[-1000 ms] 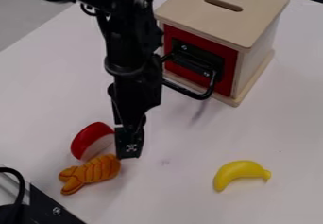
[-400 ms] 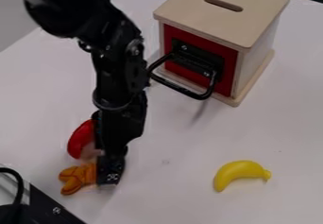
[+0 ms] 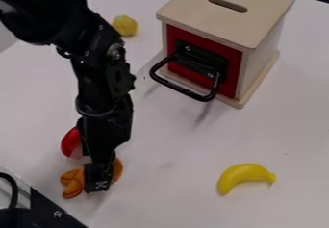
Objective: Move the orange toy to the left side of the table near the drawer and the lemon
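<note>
Orange fish toy [image 3: 72,178] at claw [image 3: 97,181], long axis crossing it: tail one side, rounded end opposite. We judge mid-body grasp due; claw open or closed, we cannot tell.

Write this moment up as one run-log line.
gripper: low at orange toy, hiding its middle | orange toy: on table, beside red toy | lemon: left of wooden box | transfer: not yet made

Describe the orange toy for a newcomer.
From the wooden box, go down-left in the view to the black hand. The orange toy pokes out behind it; its colour and forked left end set it apart from the red toy above.
</note>
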You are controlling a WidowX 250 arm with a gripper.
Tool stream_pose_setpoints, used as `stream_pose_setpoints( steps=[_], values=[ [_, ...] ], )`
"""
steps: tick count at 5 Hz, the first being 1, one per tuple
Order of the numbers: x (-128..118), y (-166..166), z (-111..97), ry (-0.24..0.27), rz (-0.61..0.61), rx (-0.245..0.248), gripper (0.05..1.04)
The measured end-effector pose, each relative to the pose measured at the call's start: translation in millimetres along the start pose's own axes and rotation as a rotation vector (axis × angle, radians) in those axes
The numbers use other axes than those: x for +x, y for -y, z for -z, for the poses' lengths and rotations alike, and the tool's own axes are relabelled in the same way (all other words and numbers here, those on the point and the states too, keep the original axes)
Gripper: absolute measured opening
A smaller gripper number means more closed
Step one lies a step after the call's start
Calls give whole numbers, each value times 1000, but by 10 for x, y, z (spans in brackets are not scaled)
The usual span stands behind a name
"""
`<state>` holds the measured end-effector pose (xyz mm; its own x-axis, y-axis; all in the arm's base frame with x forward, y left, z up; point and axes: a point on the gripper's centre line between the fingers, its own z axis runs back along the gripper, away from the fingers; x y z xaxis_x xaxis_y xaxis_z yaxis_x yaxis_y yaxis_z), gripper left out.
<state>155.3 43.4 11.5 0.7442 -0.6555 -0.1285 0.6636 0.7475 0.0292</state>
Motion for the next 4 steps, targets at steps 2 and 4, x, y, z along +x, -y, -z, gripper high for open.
stream_pose_setpoints(
  steps=[2,4],
  values=[
    [23,-33,101,-9,25,-1,462],
    [49,-17,75,8,39,-9,406]
  ],
)
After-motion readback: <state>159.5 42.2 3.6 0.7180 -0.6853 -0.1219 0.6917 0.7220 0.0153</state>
